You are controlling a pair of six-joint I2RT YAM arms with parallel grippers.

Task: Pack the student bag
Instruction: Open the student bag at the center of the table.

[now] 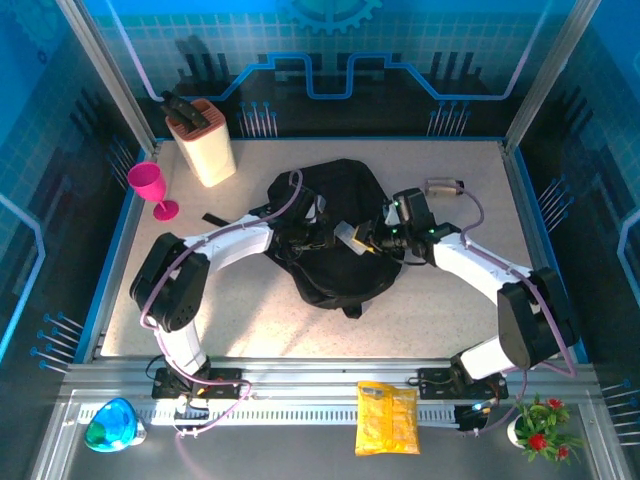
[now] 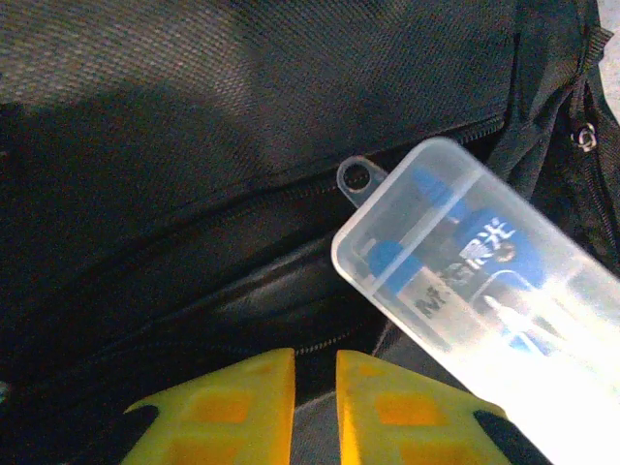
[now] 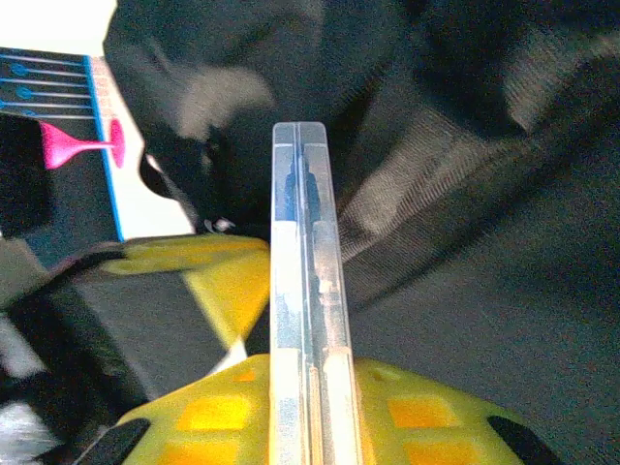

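Top external view: you have the student bag (image 1: 340, 280) lying flat near the middle of the table (image 1: 450, 310), black and crumpled. Your left arm (image 1: 230, 240) reaches over it from 9 o'clock and your right arm (image 1: 480, 265) from 3 o'clock, and they meet above the bag's centre. A knife block (image 1: 205, 140) stands at 11 o'clock from the bag, well apart. A pink goblet (image 1: 150, 188) stands upright at 10 o'clock, near the table's edge. A small grey device (image 1: 443, 186) lies at 2 o'clock. A yellow packet (image 1: 387, 418) rests on the rail at 6 o'clock, off the table.

Left wrist view: your left gripper (image 2: 315, 363) has its yellow fingers (image 2: 232, 407) drawn nearly together, with only a narrow slit between them. They sit just below a zipper line in the bag's fabric. Whether any fabric is pinched in the slit cannot be told. A clear plastic case (image 2: 484, 281) with blue contents enters from 4 o'clock, tilted. Its hanging tab lies at the zipper line.

Right wrist view: your right gripper (image 3: 310, 387) is clamped on that case, which is seen edge-on and runs straight out toward 12 o'clock between the fingers. Black bag fabric lies beyond the case and at 3 o'clock. The goblet shows at 9 o'clock.
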